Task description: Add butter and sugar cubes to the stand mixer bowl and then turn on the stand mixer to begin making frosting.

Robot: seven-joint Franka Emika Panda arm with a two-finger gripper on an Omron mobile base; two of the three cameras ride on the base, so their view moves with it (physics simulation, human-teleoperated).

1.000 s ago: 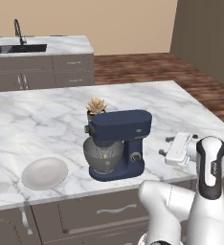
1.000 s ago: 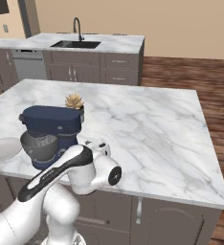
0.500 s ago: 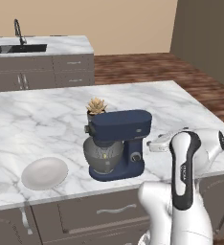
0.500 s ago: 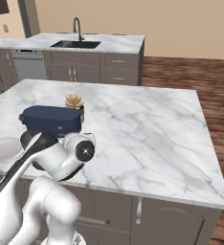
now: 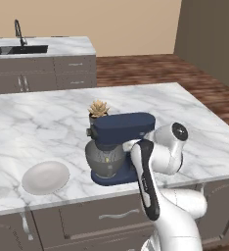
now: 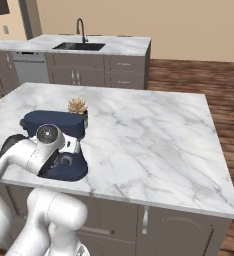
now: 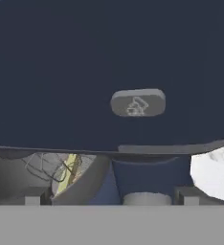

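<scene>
Plate (image 5: pixel 45 177), white and flat, lies at the left of the marble surface (image 5: pixel 33 127) in the left base view, near the front edge and apart from the mixer. Next comes the navy-blue stand mixer (image 5: pixel 120 128), standing on its flat base with its head level over the grey metal bowl (image 5: pixel 104 160); a wire whisk hangs inside the bowl. A small potted succulent (image 5: pixel 98 109) stands just behind the mixer head. To the right, the white arm bends in front of the mixer's rear end, hiding part of the base. In the right base view the same mixer (image 6: pixel 53 124) sits near the front left corner of the surface (image 6: pixel 139 130), with the succulent (image 6: pixel 77 105) beside it. A second counter with a sink and tap (image 6: pixel 80 39) runs along the far wall. In the hand view the mixer's dark side (image 7: pixel 61 72) is very close, bearing a grey oval button (image 7: pixel 138 103); below it at left the bowl (image 7: pixel 83 178) shows the whisk wires and a pale yellow stick of butter (image 7: pixel 67 176) inside. The hand (image 7: pixel 106 197) has its fingers set wide apart, holding nothing.
</scene>
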